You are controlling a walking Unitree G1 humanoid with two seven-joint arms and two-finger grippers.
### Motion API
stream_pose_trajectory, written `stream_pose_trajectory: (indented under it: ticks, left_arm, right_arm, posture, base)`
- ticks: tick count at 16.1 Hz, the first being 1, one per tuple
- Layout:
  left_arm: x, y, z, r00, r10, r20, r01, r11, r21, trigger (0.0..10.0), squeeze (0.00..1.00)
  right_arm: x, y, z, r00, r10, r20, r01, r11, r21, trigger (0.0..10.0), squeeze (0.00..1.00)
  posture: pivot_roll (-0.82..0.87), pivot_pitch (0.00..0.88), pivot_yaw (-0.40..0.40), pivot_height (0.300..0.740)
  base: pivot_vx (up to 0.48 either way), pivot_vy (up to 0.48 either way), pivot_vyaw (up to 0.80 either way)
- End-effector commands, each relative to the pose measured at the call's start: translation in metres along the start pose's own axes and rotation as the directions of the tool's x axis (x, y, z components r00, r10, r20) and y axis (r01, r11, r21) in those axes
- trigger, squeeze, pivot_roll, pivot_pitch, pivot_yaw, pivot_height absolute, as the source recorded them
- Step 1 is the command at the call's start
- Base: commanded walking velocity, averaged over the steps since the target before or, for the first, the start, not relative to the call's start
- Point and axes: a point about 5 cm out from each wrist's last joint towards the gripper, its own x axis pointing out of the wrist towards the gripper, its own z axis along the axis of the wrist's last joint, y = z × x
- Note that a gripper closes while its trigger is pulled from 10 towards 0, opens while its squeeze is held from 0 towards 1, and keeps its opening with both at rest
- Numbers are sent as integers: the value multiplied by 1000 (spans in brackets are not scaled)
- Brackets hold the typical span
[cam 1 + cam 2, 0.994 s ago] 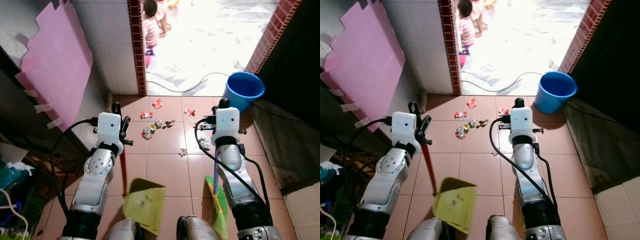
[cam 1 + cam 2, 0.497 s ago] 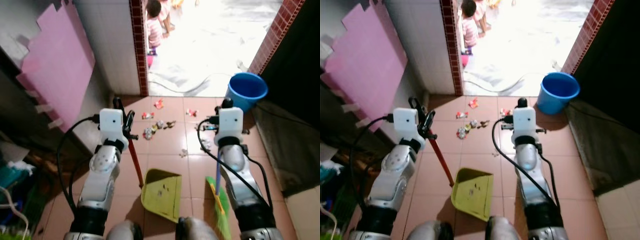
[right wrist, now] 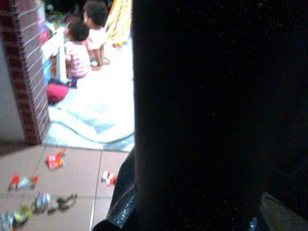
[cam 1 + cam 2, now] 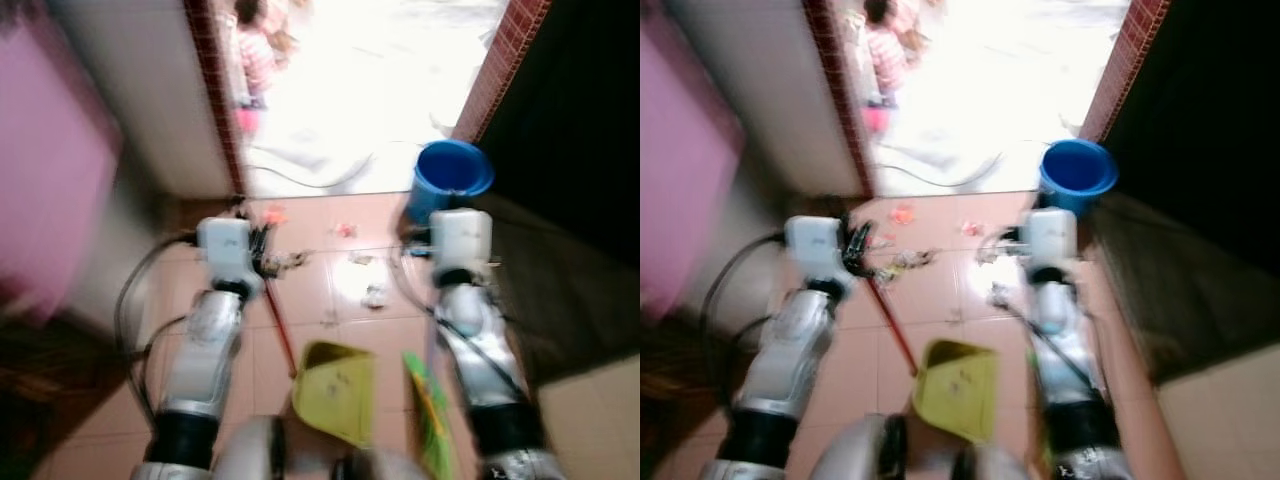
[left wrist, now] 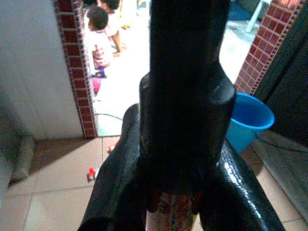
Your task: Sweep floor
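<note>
Floor (image 4: 330, 290) of reddish-brown tile is seen under both arms, and both head views are smeared by motion blur. Nearest the robot, a yellow-green dustpan (image 4: 338, 388) is seen low on the tiles between the arms, its lower edge in view just clear of the robot's body. A red handle (image 4: 279, 325) is seen running from the pan up to the left gripper (image 4: 258, 250); in the left wrist view the black fingers (image 5: 115, 173) are seen closed around a dark pole. Beside the pan, on the right, a green broom head (image 4: 428, 410) is seen, with a thin blue shaft rising toward the right arm. The right gripper (image 4: 418, 245) is hidden behind its white wrist housing, and the right wrist view is blocked by a black mass, so it cannot be told whether its fingers are apart or together. Farther out, scattered litter (image 3: 43, 202) is seen on the tiles ahead of the grippers; single pieces are too blurred to identify. A blue bucket (image 4: 452, 178) is seen by the brick doorpost. Beyond the doorway, two small persons (image 3: 86, 38) are seen on a bright floor.
</note>
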Motion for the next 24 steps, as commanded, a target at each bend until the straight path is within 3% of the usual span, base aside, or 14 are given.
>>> stream_pose_trajectory:
  ticks: [1, 11, 15, 21, 24]
  left_arm:
    - [3, -1, 17, 996, 14, 87, -17, 999, 34, 10000, 0]
    - [13, 10, 49, 970, 119, 213, -125, 992, 15, 10000, 0]
    - [16, 19, 41, 961, 176, 214, -198, 977, 85, 10000, 0]
    - [20, 12, 12, 948, 285, 139, -298, 951, 82, 10000, 0]
    - [27, 1, 10, 955, 262, 136, -275, 958, 81, 10000, 0]
  right_arm:
    - [2, -12, 2, 999, -29, 20, 30, 999, -39, 10000, 0]
    - [2, -11, 1, 1000, -20, 22, 21, 998, -57, 10000, 0]
    - [5, -8, 4, 999, -24, 31, 26, 998, -62, 10000, 0]
    - [7, -7, 5, 999, -37, 37, 40, 996, -76, 10000, 0]
    - [6, -10, 9, 995, -51, 84, 56, 996, -62, 10000, 0]
  posture:
    - [-111, 141, 23, 740]
    - [-113, 148, 23, 740]
    - [-123, 163, 26, 740]
    - [-133, 175, 26, 740]
    - [-139, 175, 29, 740]
  base:
    - [398, 270, 0]
    - [353, 321, 0]
    - [151, 187, 0]
    - [0, 0, 0]
    - [0, 0, 0]
